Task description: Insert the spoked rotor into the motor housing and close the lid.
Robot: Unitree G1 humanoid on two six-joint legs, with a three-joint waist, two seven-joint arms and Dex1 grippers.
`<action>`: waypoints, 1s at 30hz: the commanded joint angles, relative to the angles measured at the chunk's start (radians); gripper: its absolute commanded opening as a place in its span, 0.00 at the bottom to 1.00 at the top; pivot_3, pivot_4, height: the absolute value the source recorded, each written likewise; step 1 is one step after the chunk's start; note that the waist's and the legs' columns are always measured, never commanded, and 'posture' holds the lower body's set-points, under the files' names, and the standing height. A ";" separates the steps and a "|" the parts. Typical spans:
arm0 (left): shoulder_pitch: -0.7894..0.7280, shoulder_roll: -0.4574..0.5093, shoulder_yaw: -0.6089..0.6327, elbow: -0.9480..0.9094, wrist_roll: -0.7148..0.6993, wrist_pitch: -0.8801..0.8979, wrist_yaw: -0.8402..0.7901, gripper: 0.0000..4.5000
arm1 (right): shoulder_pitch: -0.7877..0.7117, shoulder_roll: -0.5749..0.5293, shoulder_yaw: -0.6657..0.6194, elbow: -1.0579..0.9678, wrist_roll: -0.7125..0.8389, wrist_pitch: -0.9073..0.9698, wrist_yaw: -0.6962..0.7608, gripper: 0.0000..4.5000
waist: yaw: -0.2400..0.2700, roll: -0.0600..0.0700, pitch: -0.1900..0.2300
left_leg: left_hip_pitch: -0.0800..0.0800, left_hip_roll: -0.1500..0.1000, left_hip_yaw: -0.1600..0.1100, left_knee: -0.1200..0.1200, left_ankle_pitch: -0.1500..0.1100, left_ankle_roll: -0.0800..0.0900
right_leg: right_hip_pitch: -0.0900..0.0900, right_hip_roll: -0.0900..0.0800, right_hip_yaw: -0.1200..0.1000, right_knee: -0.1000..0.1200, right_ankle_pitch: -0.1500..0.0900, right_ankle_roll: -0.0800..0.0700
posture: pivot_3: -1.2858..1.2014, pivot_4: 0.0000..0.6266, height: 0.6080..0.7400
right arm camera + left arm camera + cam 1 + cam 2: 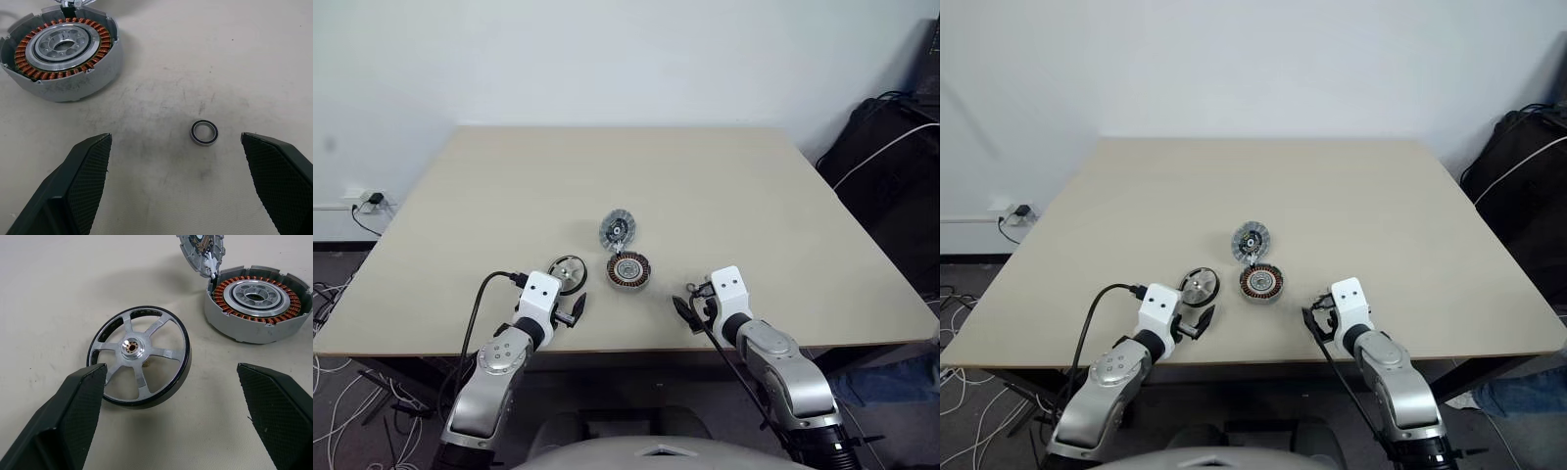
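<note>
Both grippers are hovering low over the near edge of the table point(460, 225), fingers spread wide and holding nothing. The left gripper point(178, 396) is pointing at the spoked rotor point(139, 355), which is lying tilted on the table just beyond its fingertips (one finger's tip is overlapping the rim in the wrist view; contact cannot be told). The right gripper point(178, 164) is hanging over the tabletop, touching nothing. The motor housing point(627, 269) is sitting mid-table between the two arms, copper windings facing up, with the lid point(618, 230) just behind it, tilted and meeting the housing's far rim. The right wrist view is showing a small dark ring point(204, 132) lying flat between the spread fingers, near the housing.
</note>
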 commanded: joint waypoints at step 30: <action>-0.005 -0.004 0.004 -0.027 0.004 -0.013 0.012 1.00 | -0.158 0.086 -0.040 0.238 -0.051 -0.095 -0.106 1.00 | -0.004 0.001 0.000 | 0.000 -0.001 0.000 0.000 0.000 -0.001 | 0.000 0.000 0.000 0.000 0.000 0.000 | 0.52 0.00 1.00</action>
